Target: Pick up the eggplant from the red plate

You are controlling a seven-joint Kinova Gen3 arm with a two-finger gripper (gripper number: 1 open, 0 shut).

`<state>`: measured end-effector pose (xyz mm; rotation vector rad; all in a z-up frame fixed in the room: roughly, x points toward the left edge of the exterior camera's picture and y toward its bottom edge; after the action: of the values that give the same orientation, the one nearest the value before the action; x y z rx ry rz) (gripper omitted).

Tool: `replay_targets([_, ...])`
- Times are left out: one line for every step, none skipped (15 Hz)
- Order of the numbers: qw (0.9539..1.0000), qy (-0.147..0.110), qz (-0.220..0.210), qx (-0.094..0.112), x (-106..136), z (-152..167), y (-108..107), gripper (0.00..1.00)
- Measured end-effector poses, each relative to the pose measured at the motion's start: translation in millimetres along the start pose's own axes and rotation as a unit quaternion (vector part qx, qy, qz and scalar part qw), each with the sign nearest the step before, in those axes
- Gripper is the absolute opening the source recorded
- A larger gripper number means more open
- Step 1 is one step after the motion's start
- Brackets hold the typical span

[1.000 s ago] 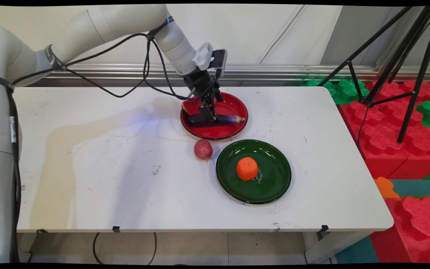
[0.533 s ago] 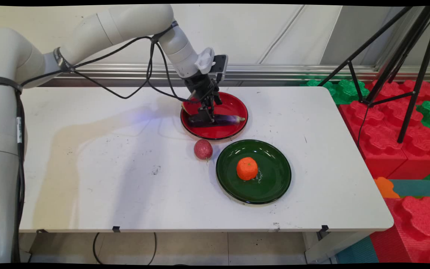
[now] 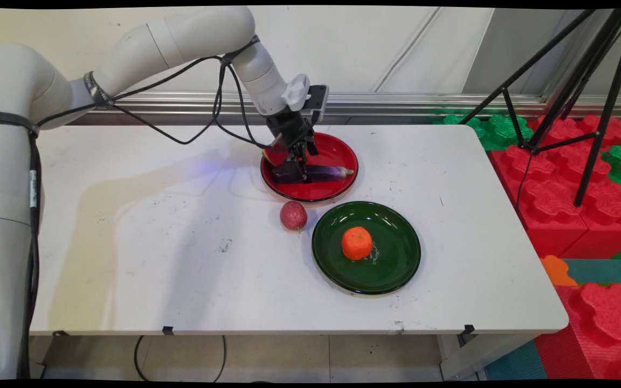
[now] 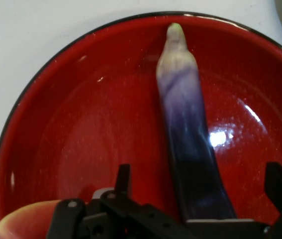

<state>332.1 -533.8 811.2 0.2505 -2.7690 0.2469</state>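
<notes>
Eggplant (image 4: 190, 149) lies in our red plate (image 3: 337, 188), at twelve o'clock from the green plate (image 3: 397, 269). Our gripper (image 3: 295, 173) straddles its dark end, jaws spread; it could roll or slip.

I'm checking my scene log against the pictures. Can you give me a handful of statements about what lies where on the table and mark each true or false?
1. The eggplant lies in the red plate. True.
2. The orange fruit sits in the red plate. False: it sits in the green plate.
3. The round reddish fruit lies on the bare table, left of the green plate. True.
4. The gripper hangs over the green plate. False: it is down at the eggplant's dark end in the red plate.
5. The green plate stands nearer the wall than the red plate. False: it is nearer the table's front edge.
</notes>
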Motion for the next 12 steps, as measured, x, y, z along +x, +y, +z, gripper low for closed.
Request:
replay_targets([1.0, -0.001, 0.001, -0.001, -0.3, 1.1, -0.4, 1.0])
replay_targets([1.0, -0.002, 0.001, -0.003, -0.7, 2.3, -0.8, 1.0])
replay_targets([1.0, -0.004, 0.002, -0.004, -1.1, 3.4, -1.3, 1.0])
replay_targets([1.0, -0.004, 0.003, -0.005, -1.5, 4.2, -1.8, 1.0])
replay_targets([1.0, -0.005, 0.003, -0.005, -1.8, 4.7, -2.1, 1.0])
replay_targets([1.0, -0.006, 0.003, -0.006, -2.2, 5.4, -2.6, 1.0])
replay_targets([0.9999, -0.007, 0.004, -0.006, -2.5, 5.8, -2.9, 1.0])
replay_targets([0.9999, -0.007, 0.004, -0.007, -3.1, 6.3, -3.2, 1.0])
replay_targets([0.9999, -0.008, 0.004, -0.008, -3.4, 6.7, -3.4, 1.0])
replay_targets([0.9999, -0.008, 0.005, -0.01, -3.7, 7.3, -3.8, 1.0])
replay_targets([0.9999, -0.009, 0.005, -0.01, -3.9, 7.6, -4.0, 1.0])
replay_targets([0.9999, -0.009, 0.006, -0.011, -4.2, 8.1, -4.5, 1.0])
